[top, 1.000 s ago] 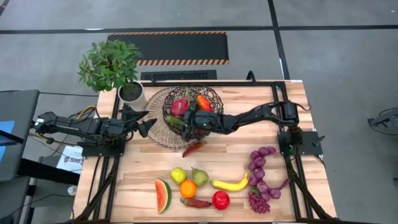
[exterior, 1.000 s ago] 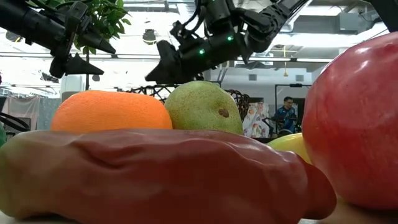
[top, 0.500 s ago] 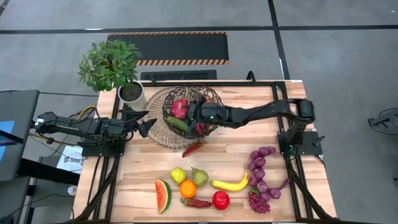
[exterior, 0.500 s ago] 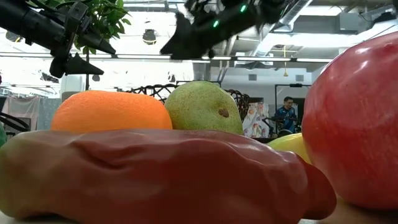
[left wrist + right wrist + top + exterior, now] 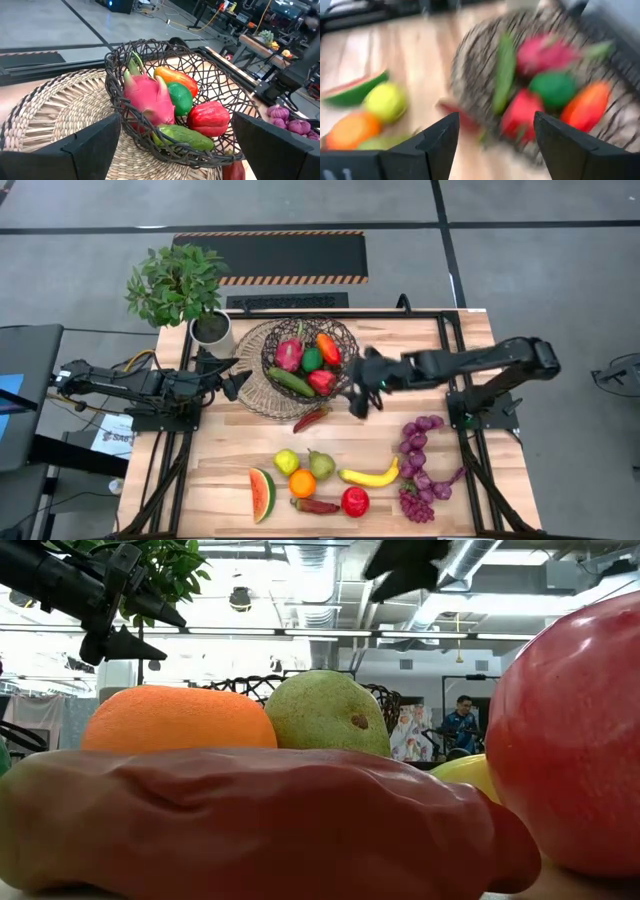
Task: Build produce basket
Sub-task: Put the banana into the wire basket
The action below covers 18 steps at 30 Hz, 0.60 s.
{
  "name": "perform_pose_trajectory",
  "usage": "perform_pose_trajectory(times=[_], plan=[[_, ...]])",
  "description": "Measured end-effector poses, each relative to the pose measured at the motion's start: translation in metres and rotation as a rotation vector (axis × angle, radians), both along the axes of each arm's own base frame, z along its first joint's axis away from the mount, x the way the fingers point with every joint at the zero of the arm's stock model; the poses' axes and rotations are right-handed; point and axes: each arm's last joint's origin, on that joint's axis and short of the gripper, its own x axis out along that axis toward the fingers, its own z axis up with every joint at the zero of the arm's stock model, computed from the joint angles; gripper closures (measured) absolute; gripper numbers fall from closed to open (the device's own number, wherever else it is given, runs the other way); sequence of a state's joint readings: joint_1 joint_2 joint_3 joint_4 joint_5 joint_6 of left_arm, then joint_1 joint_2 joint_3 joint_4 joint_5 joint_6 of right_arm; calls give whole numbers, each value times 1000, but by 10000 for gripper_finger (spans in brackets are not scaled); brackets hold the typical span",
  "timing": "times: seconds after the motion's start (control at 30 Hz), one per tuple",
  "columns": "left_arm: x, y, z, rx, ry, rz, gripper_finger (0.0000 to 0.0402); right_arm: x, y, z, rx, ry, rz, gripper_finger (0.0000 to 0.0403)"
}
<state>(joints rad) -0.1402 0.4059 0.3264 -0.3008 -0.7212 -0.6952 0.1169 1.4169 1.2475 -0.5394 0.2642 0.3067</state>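
Observation:
The dark wire basket (image 5: 349,343) stands on a pale woven mat (image 5: 250,385) at the table's far middle. It holds a pink dragon fruit (image 5: 289,352), a green pepper (image 5: 312,359), an orange pepper (image 5: 328,347), a cucumber (image 5: 290,382) and a red pepper (image 5: 322,382); the left wrist view shows them too, inside the basket (image 5: 119,95). My right gripper (image 5: 360,396) is open and empty, just right of the basket; its wrist view (image 5: 492,150) shows the gap. My left gripper (image 5: 232,376) is open and waits at the mat's left edge.
A small red pepper (image 5: 312,418) lies on the table by the mat's near edge. At the near side lie a watermelon slice (image 5: 262,494), a yellow-green apple (image 5: 287,462), a pear (image 5: 320,464), an orange (image 5: 302,482), a banana (image 5: 370,476), a long red pepper (image 5: 316,505), a red apple (image 5: 355,501) and grapes (image 5: 420,470). A potted plant (image 5: 180,285) stands far left.
My right gripper has drawn back from over the basket toward the table's right edge and has risen. The red pepper and green pepper it covered now show in the basket.

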Motion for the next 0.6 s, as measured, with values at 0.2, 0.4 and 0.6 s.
perform_pose_trajectory(times=[0.2,0.4,0.6], plan=[[0,0,0,0,-2,1,34,-29,47,-31,122,122,-71,127],[0,0,0,0,-2,1,34,-53,82,-57,214,228,-207,127],[0,0,0,-10,-8,5,34,-74,97,-69,240,328,-325,127]])
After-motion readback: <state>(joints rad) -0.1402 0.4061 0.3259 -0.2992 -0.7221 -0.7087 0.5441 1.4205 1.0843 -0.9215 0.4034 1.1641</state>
